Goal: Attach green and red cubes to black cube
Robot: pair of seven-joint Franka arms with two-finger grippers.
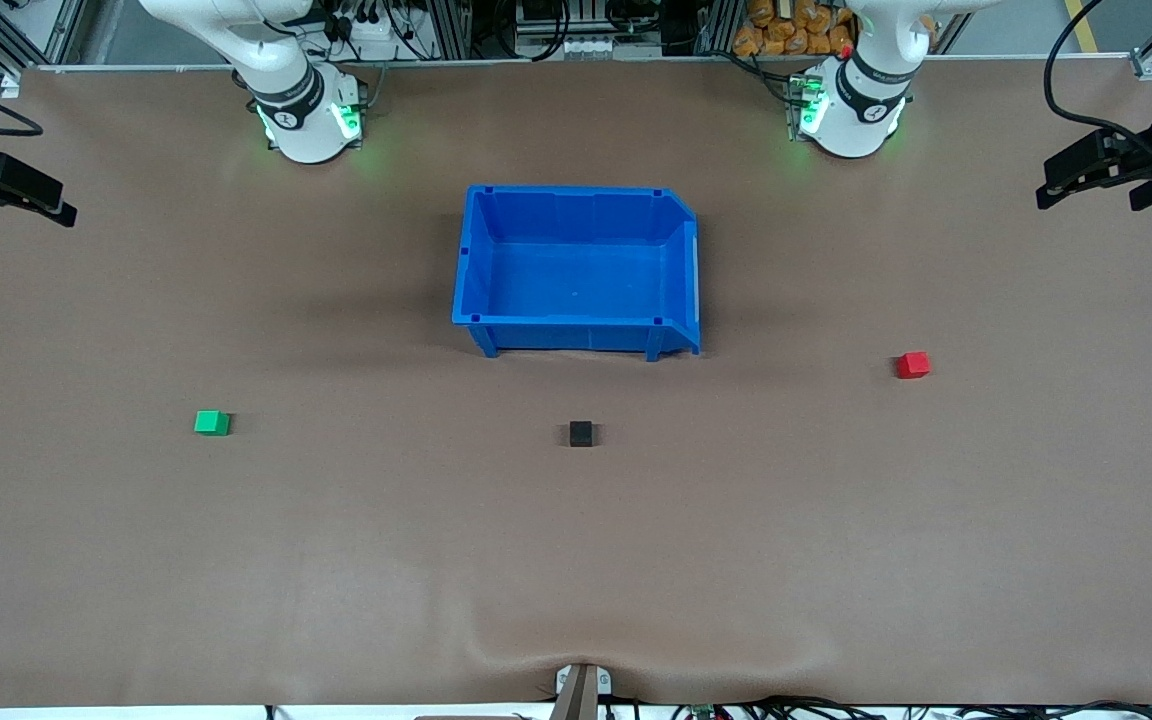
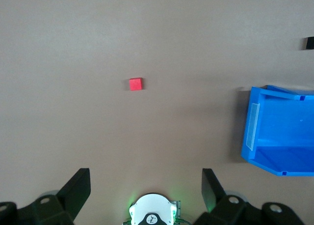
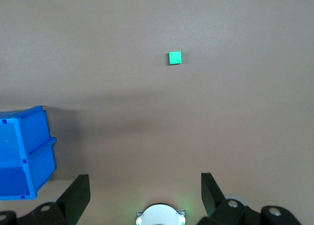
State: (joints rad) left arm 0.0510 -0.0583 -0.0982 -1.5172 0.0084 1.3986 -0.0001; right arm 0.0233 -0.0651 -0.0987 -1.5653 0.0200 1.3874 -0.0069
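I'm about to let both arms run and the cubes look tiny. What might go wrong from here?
1. The green cube, red cube and black cube are small against the open fingers, so a slightly off grasp may knock one away.
2. If both arms meet at the black cube, the left gripper and right gripper might collide there.
3. The loose black cube may slide when pressed.

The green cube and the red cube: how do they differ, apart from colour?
The green cube lies toward the right arm's end of the table; the red cube lies toward the left arm's end. The green cube sits nearer to the front camera than the red cube, about level with the black cube. Both look equal in size, rest flat on the table, untouched, and stand well apart from the black cube and blue bin.
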